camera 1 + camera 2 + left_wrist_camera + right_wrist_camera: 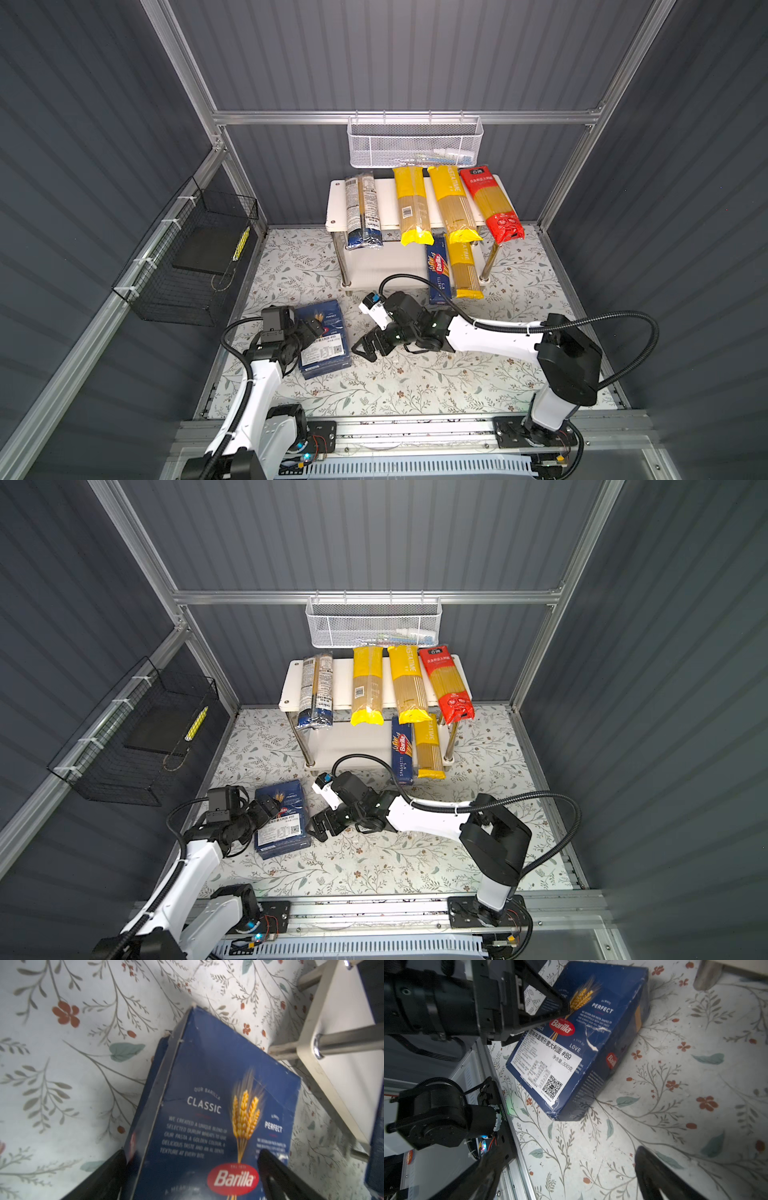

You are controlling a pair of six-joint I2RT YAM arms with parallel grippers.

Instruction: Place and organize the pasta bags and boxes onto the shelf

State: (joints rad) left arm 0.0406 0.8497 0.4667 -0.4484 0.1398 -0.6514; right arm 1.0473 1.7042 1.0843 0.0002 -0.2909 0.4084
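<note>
the wide flat dark blue cardboard barilla box point(326, 345) with a white label lies face up on the floral-printed mat point(415, 386), at the left front, well short of the shelf. the left gripper point(309, 328) straddles its left side: one black finger point(270, 1169) lies over the printed face and the other stands by the side wall. i cannot tell whether they clamp it. just beside the box, the right gripper point(365, 347) hangs low over the mat, jaws spread wide and empty.

farther back stands the white two-tier shelf on chrome legs point(374, 266). on its lower board a narrow dark blue spaghetti box point(438, 272) and a lower yellow bag point(465, 270) lie side by side, overhanging the front edge. the top board carries a clear bag with dark blue ends point(363, 212), a plain yellow bag point(409, 203), a yellow pastatime bag point(453, 203) and a red bag point(490, 203) in a row.
</note>
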